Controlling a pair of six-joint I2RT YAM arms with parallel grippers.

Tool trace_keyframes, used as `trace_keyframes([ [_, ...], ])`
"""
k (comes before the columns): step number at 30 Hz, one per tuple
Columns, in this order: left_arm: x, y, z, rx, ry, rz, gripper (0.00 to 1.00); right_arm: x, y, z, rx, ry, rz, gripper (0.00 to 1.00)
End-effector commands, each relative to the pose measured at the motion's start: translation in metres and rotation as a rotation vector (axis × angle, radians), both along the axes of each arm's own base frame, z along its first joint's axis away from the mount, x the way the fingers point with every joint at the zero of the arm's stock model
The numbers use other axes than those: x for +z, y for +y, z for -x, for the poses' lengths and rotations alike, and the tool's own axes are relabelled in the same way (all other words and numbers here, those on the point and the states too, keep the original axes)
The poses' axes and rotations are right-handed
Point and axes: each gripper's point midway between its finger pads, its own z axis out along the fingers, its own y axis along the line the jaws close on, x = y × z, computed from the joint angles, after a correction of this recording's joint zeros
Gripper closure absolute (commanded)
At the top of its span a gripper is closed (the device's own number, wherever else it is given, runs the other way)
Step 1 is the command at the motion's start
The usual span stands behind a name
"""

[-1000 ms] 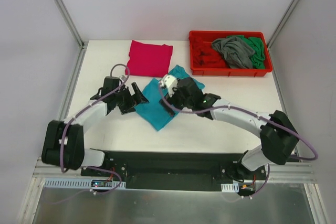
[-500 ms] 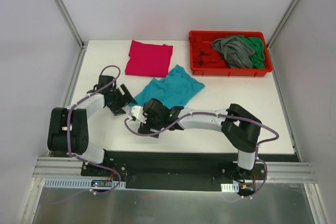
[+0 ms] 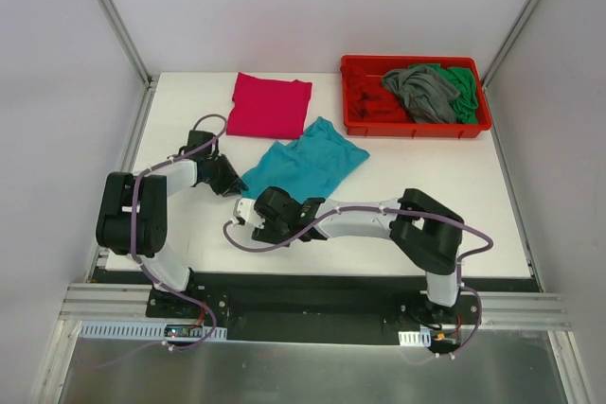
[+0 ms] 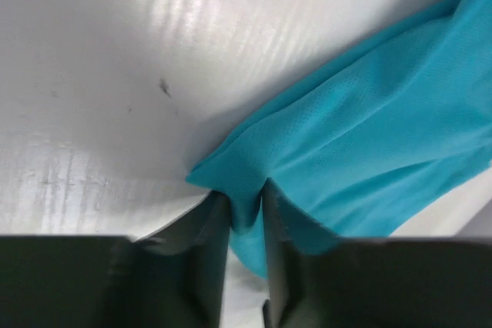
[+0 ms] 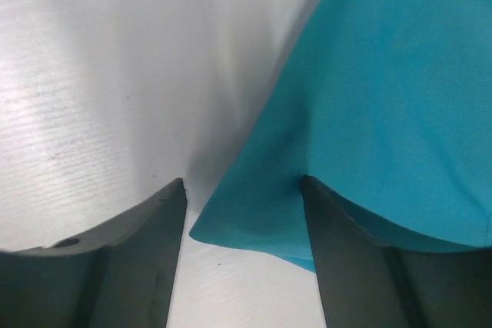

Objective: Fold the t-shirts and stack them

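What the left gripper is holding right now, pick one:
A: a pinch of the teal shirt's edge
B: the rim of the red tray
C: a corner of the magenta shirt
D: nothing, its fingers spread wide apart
A: in the left wrist view, the left gripper has its fingers closed together on a bunched fold at the edge of the teal shirt.

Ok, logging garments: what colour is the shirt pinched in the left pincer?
Teal-blue cotton t-shirt; clearest in the left wrist view.
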Motion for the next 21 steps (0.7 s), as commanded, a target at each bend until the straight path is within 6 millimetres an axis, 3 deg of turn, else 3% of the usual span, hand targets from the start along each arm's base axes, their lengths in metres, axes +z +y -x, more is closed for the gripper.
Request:
trace_keyframes([
  [1,-0.020,0.008,0.016,-0.001,0.074,-0.066,0.92,-0.010,-0.008,-0.004,-0.031,-0.030,0.049,0.45],
  [2,-0.018,0.009,0.016,0.007,0.070,-0.074,1.00,-0.012,-0.008,0.001,-0.020,-0.017,0.052,0.51],
  [10,0.010,0.036,0.034,0.089,0.016,-0.191,1.00,-0.007,0.011,0.043,0.089,0.049,0.040,0.94],
  [12,0.022,0.045,0.040,0.123,-0.012,-0.229,1.00,0.003,0.022,0.063,0.127,0.078,0.009,0.98],
  [17,0.069,0.073,0.057,0.247,-0.139,-0.328,1.00,0.059,0.057,0.121,0.213,0.238,-0.205,0.99],
  [21,0.112,0.085,0.071,0.317,-0.286,-0.339,1.00,0.125,0.068,0.153,0.283,0.376,-0.413,0.99],
])
